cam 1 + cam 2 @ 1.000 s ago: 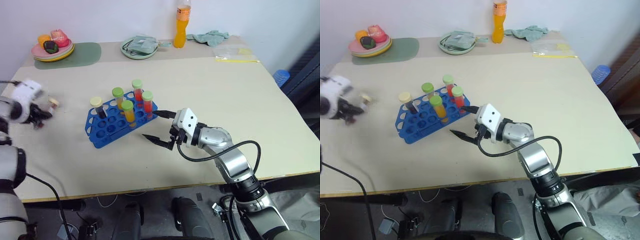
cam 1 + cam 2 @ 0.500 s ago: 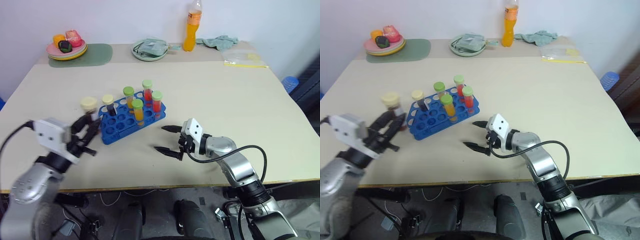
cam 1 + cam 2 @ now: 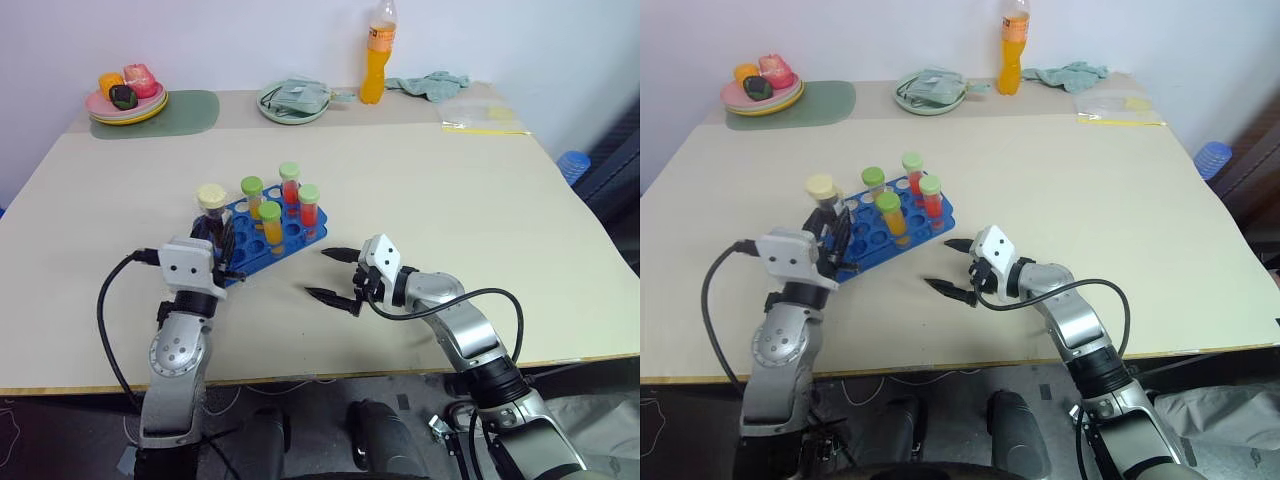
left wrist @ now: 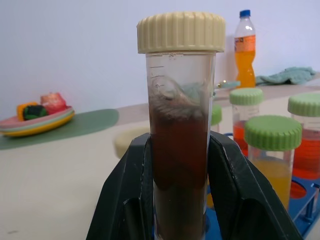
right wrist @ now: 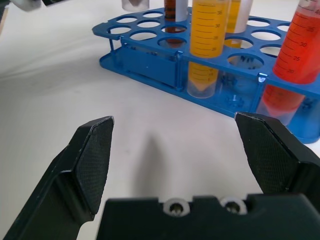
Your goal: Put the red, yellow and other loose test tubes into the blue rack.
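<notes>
The blue rack (image 3: 283, 240) stands mid-table with red and yellow green-capped test tubes (image 3: 270, 224) upright in it. My left gripper (image 3: 218, 238) is shut on a cream-capped test tube of dark brown liquid (image 4: 181, 150), held upright at the rack's near left corner. Its black fingers (image 4: 129, 192) clamp the tube's lower half. Behind the held tube, a blurred second cream cap (image 4: 127, 143) shows. My right gripper (image 3: 335, 276) hovers open and holds nothing, just right of the rack. The right wrist view faces the rack (image 5: 150, 60), a yellow tube (image 5: 206, 35) and a red tube (image 5: 295, 50).
Along the back edge are a plate of food (image 3: 125, 95) on a green mat (image 3: 188, 108), a plate with a cloth (image 3: 293, 98), an orange bottle (image 3: 372, 60), a crumpled cloth (image 3: 430, 82) and a plastic bag (image 3: 478, 112). Bare tabletop lies right of my right arm.
My left arm swung in from the far left, carrying the cream-capped tube to the rack's near left corner. The right gripper sank slightly and stayed open. The camera view also shifted.
</notes>
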Robot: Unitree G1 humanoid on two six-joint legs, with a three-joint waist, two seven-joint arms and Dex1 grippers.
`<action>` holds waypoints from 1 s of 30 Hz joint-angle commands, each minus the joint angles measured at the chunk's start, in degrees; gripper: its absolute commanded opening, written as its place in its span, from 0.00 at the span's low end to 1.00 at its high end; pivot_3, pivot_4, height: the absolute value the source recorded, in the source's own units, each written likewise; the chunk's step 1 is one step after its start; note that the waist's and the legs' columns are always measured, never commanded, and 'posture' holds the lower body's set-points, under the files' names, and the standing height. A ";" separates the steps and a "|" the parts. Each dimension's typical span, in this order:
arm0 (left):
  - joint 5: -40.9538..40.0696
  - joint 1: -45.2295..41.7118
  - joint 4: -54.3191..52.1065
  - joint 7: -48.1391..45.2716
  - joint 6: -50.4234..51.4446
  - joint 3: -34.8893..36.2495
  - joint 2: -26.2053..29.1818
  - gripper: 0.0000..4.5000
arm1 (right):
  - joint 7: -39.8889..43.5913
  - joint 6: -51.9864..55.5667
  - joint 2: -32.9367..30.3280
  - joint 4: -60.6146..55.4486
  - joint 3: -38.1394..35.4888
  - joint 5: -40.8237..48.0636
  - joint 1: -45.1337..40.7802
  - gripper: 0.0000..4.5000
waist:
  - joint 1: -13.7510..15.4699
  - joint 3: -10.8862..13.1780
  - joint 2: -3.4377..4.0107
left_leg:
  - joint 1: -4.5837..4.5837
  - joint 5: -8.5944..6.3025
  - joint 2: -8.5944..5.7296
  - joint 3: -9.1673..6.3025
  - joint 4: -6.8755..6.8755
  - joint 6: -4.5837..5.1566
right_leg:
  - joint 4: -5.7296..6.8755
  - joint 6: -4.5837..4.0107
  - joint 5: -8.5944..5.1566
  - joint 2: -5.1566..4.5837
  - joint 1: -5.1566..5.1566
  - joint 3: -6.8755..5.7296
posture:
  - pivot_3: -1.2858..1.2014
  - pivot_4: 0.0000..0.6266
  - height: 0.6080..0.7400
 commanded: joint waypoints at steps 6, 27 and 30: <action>0.37 0.72 0.24 0.23 0.41 -1.66 -0.29 0.28 | -1.30 -0.30 0.60 -3.27 -0.53 0.48 0.33 0.96 | -0.11 0.00 0.00 | 0.01 -0.01 0.01 0.00 -0.01 0.02 | 0.00 0.00 0.00 0.01 0.00 0.00 | 0.52 0.24 1.00; 3.69 1.87 0.17 2.91 5.22 -2.58 0.89 0.28 | -1.48 -0.56 2.28 -1.91 0.13 -0.08 0.03 0.96 | -0.22 -0.04 0.07 | 0.03 -0.01 0.01 0.00 -0.02 0.03 | -0.03 0.00 0.00 0.01 0.02 0.00 | 0.52 0.24 1.00; 3.02 1.94 0.67 2.89 5.36 -2.37 0.63 0.28 | -1.57 -0.48 2.51 -1.99 0.15 -0.18 0.24 0.96 | -0.23 -0.04 0.07 | 0.03 -0.02 0.01 -0.01 -0.03 0.03 | -0.04 0.00 0.00 0.02 0.01 0.00 | 0.52 0.24 1.00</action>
